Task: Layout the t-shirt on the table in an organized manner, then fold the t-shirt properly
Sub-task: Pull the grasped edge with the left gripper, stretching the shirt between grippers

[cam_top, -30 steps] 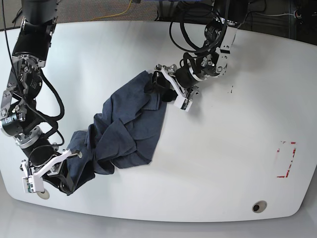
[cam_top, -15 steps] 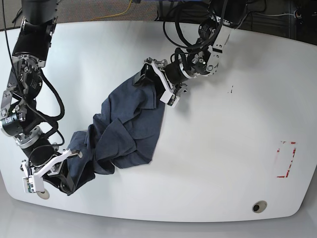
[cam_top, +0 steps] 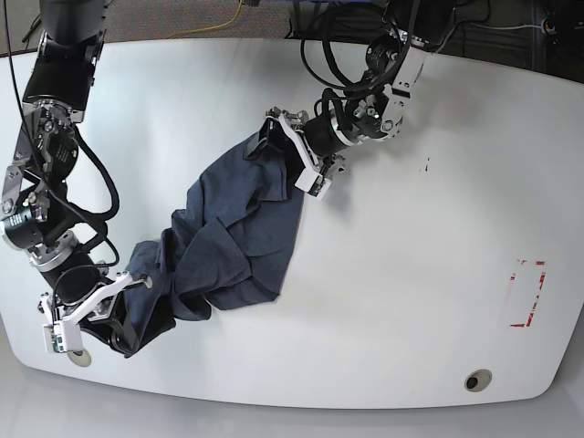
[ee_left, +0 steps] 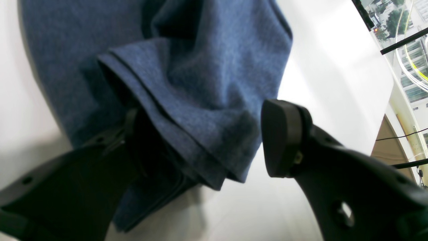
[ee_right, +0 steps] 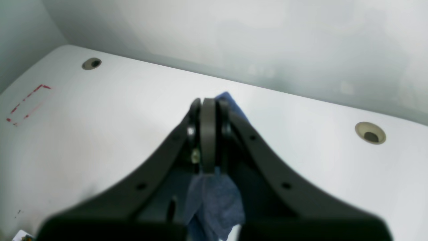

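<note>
Straddling a hemmed fold of the t-shirt (ee_left: 187, 110) w/ my left tool (ee_left: 200, 144), jaws apart & not yet pinched, right tool (ee_right: 208, 140) clamped on opposite corner, shirt bunched diagonally across bench (cam_top: 411, 274) btwn both arms.

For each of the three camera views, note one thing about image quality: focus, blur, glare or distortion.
Left wrist view: the left gripper fingers are soft and out of focus, while the t-shirt hem is fairly sharp. Right wrist view: the right gripper body blurs toward the bottom edge, and the background above the table is hazy. Base view: sharp overall, with wide-angle curving of the table's edges.
</note>
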`<action>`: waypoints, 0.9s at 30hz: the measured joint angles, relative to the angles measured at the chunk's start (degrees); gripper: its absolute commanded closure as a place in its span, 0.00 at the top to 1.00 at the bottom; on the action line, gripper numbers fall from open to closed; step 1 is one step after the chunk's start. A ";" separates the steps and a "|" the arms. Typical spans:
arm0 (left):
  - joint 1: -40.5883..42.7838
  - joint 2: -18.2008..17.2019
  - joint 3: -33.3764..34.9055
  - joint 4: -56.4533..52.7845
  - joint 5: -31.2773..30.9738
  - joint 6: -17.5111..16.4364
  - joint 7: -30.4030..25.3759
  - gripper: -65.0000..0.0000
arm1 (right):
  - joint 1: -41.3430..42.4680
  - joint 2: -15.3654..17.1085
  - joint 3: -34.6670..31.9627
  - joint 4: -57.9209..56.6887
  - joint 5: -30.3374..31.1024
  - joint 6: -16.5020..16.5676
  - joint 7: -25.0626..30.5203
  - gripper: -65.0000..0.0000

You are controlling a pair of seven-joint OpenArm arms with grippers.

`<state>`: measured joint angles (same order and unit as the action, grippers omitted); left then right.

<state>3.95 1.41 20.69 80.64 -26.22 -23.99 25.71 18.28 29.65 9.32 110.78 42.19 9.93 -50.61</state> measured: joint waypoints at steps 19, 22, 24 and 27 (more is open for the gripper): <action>-1.57 0.00 -0.33 0.09 0.00 0.02 -0.07 0.23 | -0.57 -1.22 0.00 -0.17 0.00 -0.02 -0.02 0.00; -1.55 0.00 -0.26 0.09 0.00 0.02 0.00 0.23 | -0.57 -1.25 0.00 -0.17 0.00 -0.02 -0.02 0.00; -1.57 0.00 -0.26 0.09 0.00 0.02 -0.02 0.22 | -0.57 -1.25 0.00 -0.17 0.00 -0.02 -0.02 0.00; -1.60 0.00 -0.26 0.09 0.02 0.02 -0.02 0.22 | -0.57 -1.25 0.00 -0.17 0.00 -0.02 -0.02 0.00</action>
<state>2.35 1.41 20.43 80.73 -26.20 -23.97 25.69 17.72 28.40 9.32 110.61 42.19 9.91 -50.63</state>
